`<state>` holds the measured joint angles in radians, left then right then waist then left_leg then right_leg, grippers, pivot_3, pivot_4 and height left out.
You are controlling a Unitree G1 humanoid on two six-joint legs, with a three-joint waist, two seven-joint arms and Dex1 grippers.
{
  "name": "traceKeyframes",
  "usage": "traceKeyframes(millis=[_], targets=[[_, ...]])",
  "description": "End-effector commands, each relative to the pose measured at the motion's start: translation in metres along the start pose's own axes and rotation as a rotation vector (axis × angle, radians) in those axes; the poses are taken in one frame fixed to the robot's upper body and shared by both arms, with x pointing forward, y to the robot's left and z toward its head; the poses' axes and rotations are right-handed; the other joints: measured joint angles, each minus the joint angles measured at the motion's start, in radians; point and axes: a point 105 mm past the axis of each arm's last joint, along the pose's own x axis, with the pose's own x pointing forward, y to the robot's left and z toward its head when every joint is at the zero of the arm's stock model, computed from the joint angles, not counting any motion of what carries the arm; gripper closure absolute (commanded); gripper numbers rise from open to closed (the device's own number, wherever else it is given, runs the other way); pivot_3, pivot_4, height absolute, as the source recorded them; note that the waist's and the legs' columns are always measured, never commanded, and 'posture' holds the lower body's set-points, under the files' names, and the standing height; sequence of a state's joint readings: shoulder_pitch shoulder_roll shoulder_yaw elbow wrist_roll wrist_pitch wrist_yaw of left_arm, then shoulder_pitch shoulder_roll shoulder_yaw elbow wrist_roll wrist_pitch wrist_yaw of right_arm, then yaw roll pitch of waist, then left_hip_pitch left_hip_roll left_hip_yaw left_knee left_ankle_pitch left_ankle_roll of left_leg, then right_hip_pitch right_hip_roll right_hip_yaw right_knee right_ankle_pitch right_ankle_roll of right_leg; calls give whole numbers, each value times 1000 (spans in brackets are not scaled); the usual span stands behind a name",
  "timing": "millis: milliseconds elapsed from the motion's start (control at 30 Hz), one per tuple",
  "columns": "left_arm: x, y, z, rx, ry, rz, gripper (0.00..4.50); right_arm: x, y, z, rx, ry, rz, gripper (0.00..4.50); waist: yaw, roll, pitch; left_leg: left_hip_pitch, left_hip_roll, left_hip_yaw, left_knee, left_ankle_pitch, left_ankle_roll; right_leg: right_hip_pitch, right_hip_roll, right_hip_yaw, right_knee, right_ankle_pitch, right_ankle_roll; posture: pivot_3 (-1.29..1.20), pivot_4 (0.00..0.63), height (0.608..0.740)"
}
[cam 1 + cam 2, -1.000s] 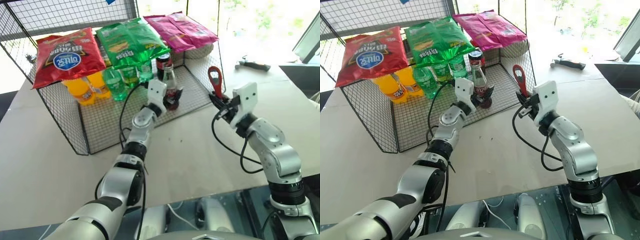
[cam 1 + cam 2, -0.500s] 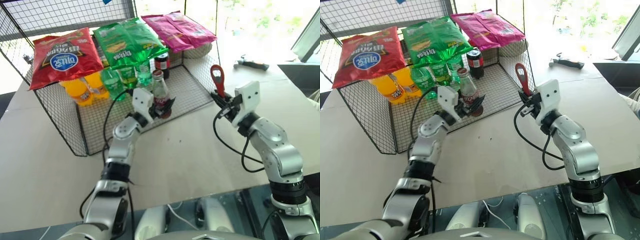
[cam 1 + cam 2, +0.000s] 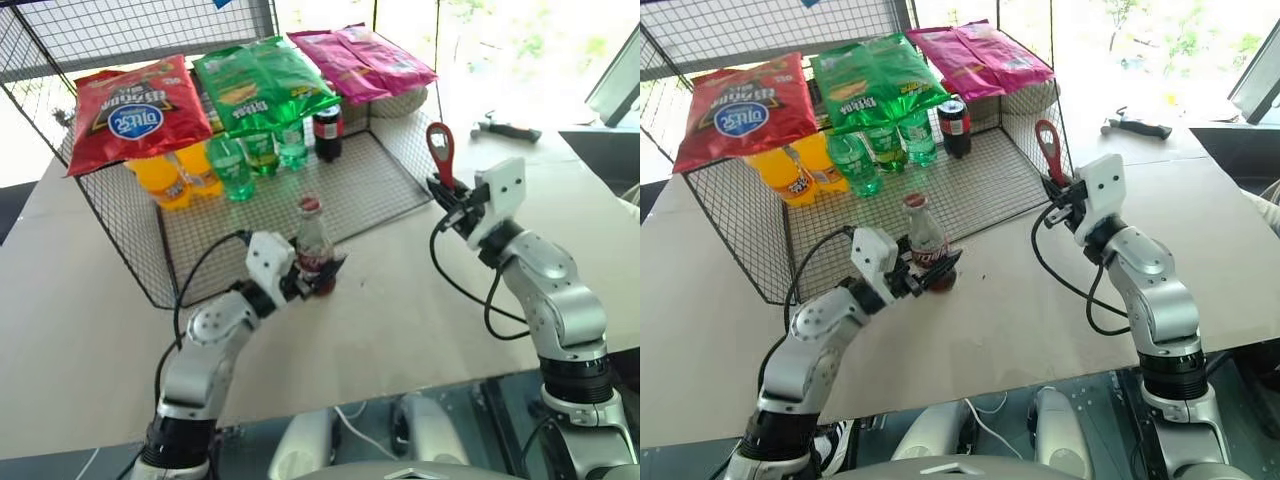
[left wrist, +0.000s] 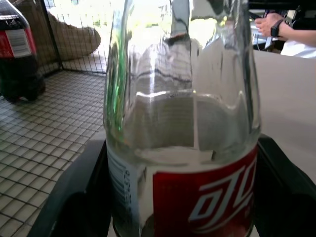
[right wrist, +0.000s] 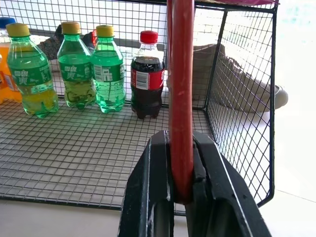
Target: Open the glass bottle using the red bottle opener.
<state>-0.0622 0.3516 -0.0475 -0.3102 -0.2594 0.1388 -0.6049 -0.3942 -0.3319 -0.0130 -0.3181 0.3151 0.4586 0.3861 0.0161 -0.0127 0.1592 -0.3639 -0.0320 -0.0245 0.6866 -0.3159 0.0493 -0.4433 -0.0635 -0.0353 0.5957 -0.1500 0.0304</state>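
Where head views blur, bottle (image 4: 182,163) lettering shows.

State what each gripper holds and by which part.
The left gripper clamps the glass bottle around its lower body, at the label. The right gripper pinches the red bottle opener by its handle, ring head up.

Three snack bags (image 3: 262,80), three green bottles (image 5: 108,69).

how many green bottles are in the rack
3, in a row at the back of the wire rack under the green chip bag: one, one, one beside the dark red-capped bottle. More may be hidden.
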Motion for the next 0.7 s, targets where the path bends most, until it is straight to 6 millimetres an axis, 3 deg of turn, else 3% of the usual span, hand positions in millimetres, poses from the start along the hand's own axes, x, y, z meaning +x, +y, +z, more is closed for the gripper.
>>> traceKeyframes(millis=[33,200,267,333,533,700], targets=[[0,-2,7,58,-59,28,1692,1,-3,16,-33,-60,-3,4500,-2,0,0,0,0,1,0,0,0,0,0,1,0,0,0,0,150,735],[-2,-4,8,-19,-101,43,1692,1,-4,18,-43,-66,-3,4500,-2,0,0,1,0,1,0,0,0,0,0,1,1,0,0,0,150,735],[-3,-4,9,-19,-106,41,657,2,-4,19,-45,-68,1,4500,-2,0,0,1,0,1,0,0,0,0,0,1,1,0,0,0,150,735],[-3,-3,11,-20,-114,45,48,2,-4,19,-46,-67,5,4500,-3,0,0,1,0,2,0,0,0,0,0,2,0,0,0,0,150,735],[-4,-5,19,-20,-146,46,48,3,-4,18,-47,-66,10,4500,-3,0,0,1,0,2,0,0,0,0,0,2,0,0,0,0,150,735],[-1,-1,46,-21,-240,58,48,3,-4,16,-47,-62,10,4500,-2,0,0,1,0,2,0,0,0,0,0,2,0,0,0,0,150,735]])
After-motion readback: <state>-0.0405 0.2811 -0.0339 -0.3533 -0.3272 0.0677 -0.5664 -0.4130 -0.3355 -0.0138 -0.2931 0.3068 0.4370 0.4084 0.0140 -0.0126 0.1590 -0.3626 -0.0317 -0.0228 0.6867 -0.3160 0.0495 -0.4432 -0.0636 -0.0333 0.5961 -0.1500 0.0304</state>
